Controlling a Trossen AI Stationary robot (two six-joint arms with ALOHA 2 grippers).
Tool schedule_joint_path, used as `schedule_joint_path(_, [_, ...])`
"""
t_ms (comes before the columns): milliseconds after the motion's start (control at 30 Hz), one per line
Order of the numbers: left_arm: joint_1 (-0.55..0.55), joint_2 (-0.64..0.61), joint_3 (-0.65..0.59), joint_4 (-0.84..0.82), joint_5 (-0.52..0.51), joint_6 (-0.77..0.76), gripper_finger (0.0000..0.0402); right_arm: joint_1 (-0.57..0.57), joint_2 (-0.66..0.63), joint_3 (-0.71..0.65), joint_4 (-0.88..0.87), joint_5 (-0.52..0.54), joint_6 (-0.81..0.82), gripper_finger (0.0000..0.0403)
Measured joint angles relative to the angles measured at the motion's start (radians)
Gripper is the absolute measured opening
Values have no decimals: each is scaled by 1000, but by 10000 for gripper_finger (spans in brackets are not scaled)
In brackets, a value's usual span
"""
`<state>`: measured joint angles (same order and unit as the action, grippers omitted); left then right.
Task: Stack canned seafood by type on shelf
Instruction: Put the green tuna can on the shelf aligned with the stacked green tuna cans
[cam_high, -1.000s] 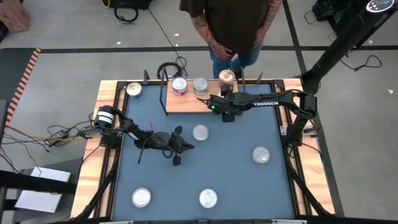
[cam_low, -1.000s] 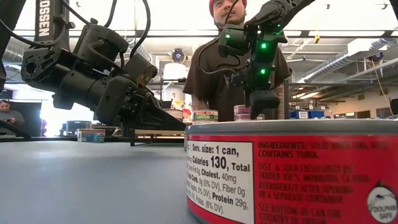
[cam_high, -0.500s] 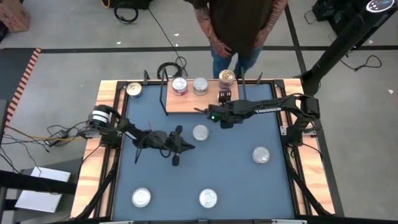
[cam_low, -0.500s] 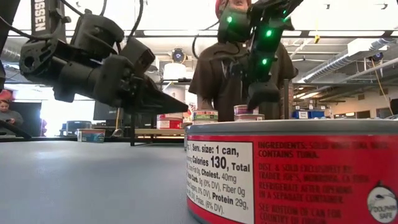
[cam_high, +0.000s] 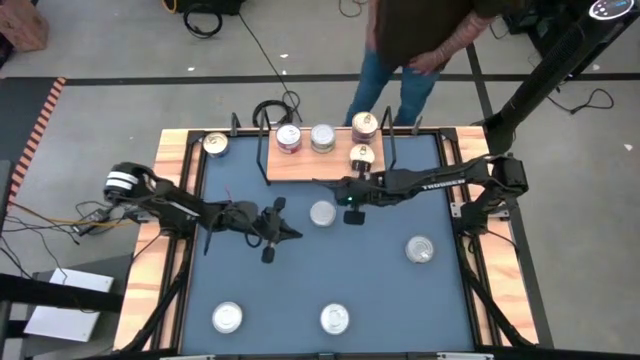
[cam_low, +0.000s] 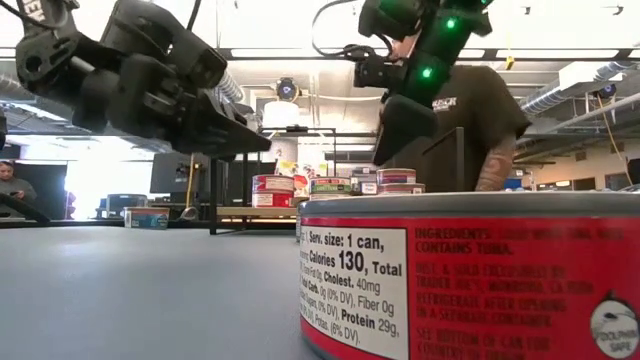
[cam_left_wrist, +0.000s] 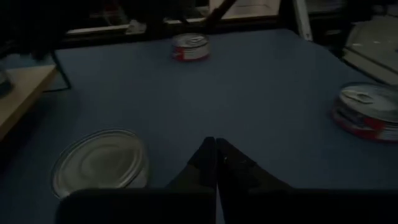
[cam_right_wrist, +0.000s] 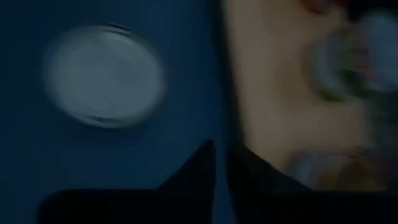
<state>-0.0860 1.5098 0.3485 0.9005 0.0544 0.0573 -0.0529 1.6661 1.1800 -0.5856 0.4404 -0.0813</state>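
Observation:
The shelf (cam_high: 312, 166) lies at the table's far side, with two silver-lidded tins (cam_high: 322, 137) and two gold-lidded tins (cam_high: 361, 155) standing on it. Other canned seafood stands on the blue table: one tin at mid-table (cam_high: 322, 213), others nearer (cam_high: 420, 249). My right gripper (cam_high: 323, 185) hovers between the shelf's near edge and the mid-table tin (cam_right_wrist: 102, 74), its fingers nearly together and empty. My left gripper (cam_high: 294, 235) is shut and empty, raised over the table left of that tin (cam_left_wrist: 99, 163).
A gold-lidded tin (cam_high: 215, 143) sits on the blue table at the far left. Two tins (cam_high: 228, 318) stand near the front edge, one filling the low view (cam_low: 470, 275). A person (cam_high: 410, 40) stands beyond the far edge. Black wire uprights (cam_high: 390, 145) flank the shelf.
My right gripper has drawn back from the gold-lidded tin, which stays standing at the shelf's near edge, and has gone toward the near edge and left, toward the mid-table tin. My left gripper has risen and pulled slightly toward the left edge. The person has stepped right.

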Motion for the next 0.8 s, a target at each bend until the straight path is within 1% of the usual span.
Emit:
schedule_joint_path(100, [0, -60, 1, -71, 26, -7, 2, 7, 0, -60, 114, -114, 8, 15])
schedule_joint_path(133, [0, -76, 1, -96, 41, -11, 2, 10, -3, -78, 145, -135, 15, 9])
schedule_joint_path(300, [-2, -151, 1, -212, 142, -72, 2, 45, -20, -141, 249, -155, 70, 20])
schedule_joint_path(400, [-5, -182, 1, -271, 207, -112, 1, 74, -23, -157, 254, -170, 92, 12])
schedule_joint_path(533, [-30, -210, 13, -388, 237, -118, 1, 111, -24, -162, 248, -220, 98, 6])
schedule_joint_path(633, [-70, -221, 44, -547, 239, -121, 1, 131, -24, -162, 247, -229, 98, 14])
schedule_joint_path(800, [-173, -221, 149, -829, 240, -144, 1, 137, -24, -162, 246, -228, 90, 13])
